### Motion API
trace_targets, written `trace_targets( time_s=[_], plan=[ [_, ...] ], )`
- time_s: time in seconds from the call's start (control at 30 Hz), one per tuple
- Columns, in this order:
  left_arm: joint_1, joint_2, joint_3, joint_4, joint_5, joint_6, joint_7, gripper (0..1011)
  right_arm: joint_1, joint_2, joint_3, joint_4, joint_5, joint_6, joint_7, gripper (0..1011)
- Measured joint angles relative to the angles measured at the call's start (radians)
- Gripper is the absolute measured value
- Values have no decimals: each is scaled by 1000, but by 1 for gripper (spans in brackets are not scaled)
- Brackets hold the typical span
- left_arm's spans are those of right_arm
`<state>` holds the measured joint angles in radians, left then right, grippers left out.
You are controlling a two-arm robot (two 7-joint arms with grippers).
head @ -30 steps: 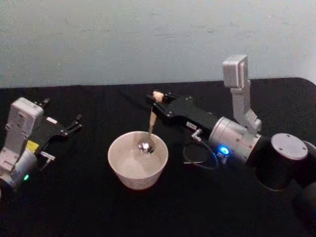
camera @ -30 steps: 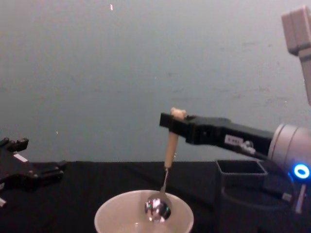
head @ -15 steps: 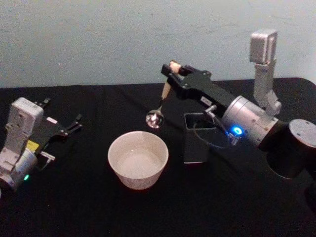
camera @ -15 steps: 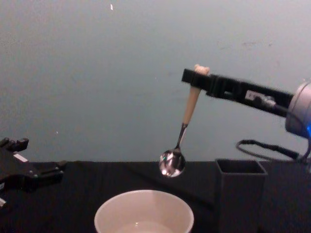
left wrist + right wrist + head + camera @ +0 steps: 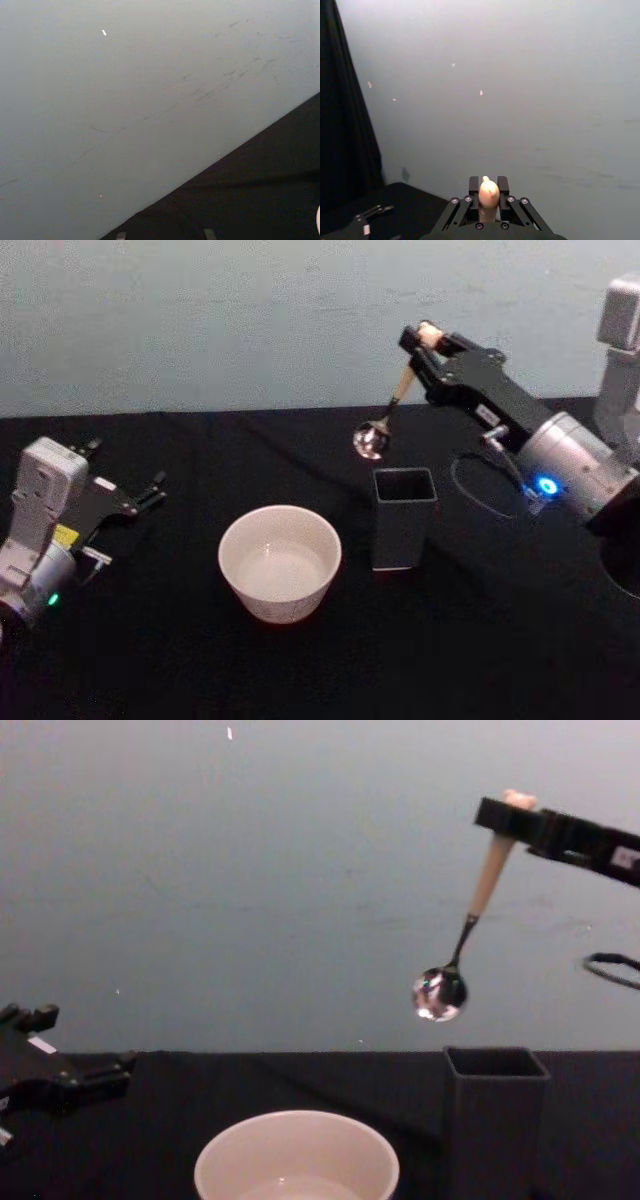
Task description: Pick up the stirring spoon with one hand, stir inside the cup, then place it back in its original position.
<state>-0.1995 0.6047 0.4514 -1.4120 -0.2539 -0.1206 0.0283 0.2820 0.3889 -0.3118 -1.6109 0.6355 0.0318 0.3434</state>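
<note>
- While the head view shows the right gripper [image 5: 418, 338] clamped on the top end of the stirring spoon [image 5: 392, 400], the spoon's shiny bowl hangs high. It is just behind the dark square holder [image 5: 403, 520] and well apart from the cup [image 5: 280, 598]. A slanted descent could strike the holder's rim and tip it over.
- Head view again: the left gripper [image 5: 154, 490] is parked above the table at the left, fingers apart, out of the way.
- Left wrist view: black table [image 5: 260, 190] meets the wall [image 5: 125, 75]; no hazard that I can judge.
- Right wrist view: the jaws pinch the stirring spoon [image 5: 489, 192] at its bear-shaped tip, so the long stick may swing or slip.
- Chest view: the stirring spoon [image 5: 482, 890] slants, its bowl above the holder's [image 5: 495, 1115] left wall. If it misses the opening, it would drop onto the table.
</note>
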Motion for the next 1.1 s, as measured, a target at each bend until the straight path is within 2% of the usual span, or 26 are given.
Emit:
trace_targets(
  time_s=[0.2, 0.5, 0.73, 1.1],
  plan=[
    [0, 0, 0, 0, 0, 0, 0, 1001, -30, 27, 22, -24, 1, 4, -5, 212],
    [0, 0, 0, 0, 0, 0, 0, 1002, -59, 47, 25, -24, 0, 20, -2, 212],
    [0, 0, 0, 0, 0, 0, 0, 1001, -72, 52, 13, -11, -9, 32, 4, 212],
    [0, 0, 0, 0, 0, 0, 0, 1001, -77, 46, -7, 51, -35, 49, 3, 212]
  ],
)
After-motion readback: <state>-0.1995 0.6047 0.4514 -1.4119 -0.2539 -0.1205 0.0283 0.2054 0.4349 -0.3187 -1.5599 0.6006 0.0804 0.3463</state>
